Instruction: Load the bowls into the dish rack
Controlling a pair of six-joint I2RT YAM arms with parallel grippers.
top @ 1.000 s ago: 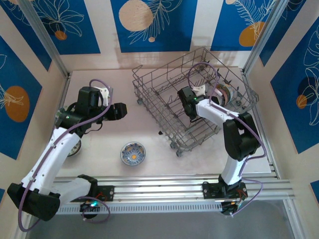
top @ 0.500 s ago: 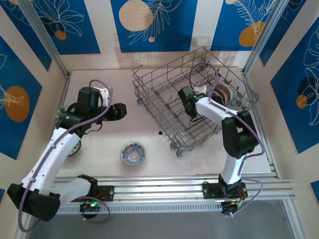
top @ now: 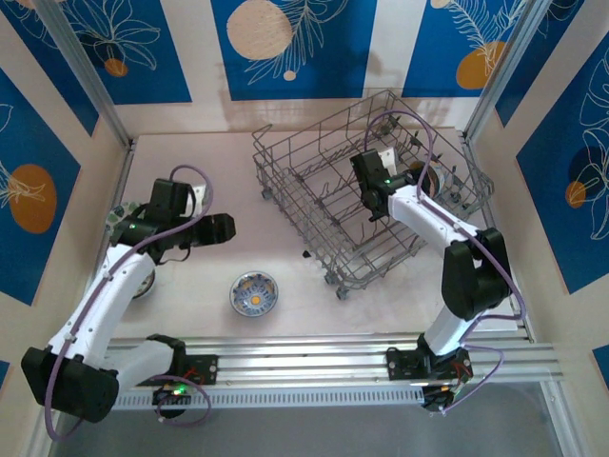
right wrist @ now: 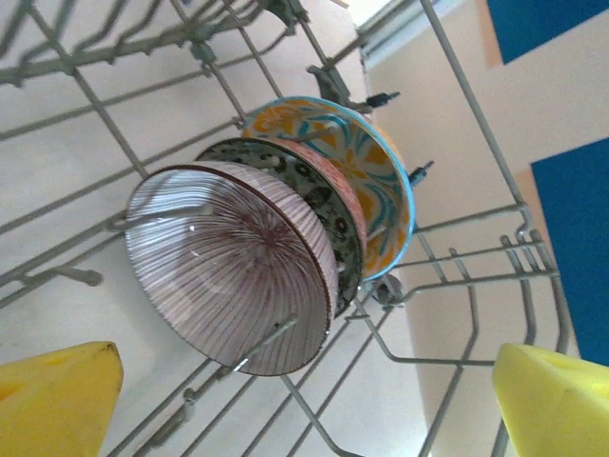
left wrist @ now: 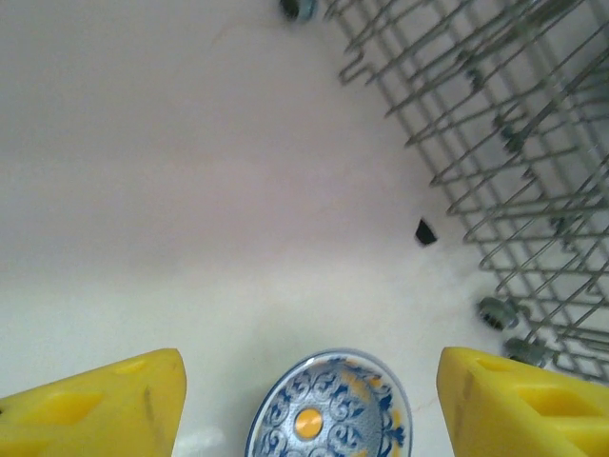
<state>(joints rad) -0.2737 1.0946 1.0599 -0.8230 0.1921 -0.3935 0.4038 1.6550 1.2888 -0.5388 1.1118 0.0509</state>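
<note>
three bowls stand on edge, close one against the other, between the tines near the right end of the dish rack (top: 304,181): a striped pinkish-grey bowl (right wrist: 228,271) in front, a dark green patterned bowl (right wrist: 328,195) behind it, and an orange-yellow-blue bowl (right wrist: 366,157) at the back. the right gripper (right wrist: 304,400) is inside the rack just beside them, its jaws spread wide and gripping nothing. on the table (top: 219,162), near the rack's left side, a blue-white bowl (left wrist: 328,414) lies upright. the left gripper (left wrist: 314,386) hovers above it, jaws apart, empty. another bowl (top: 143,284) sits partly hidden under the left arm.
</note>
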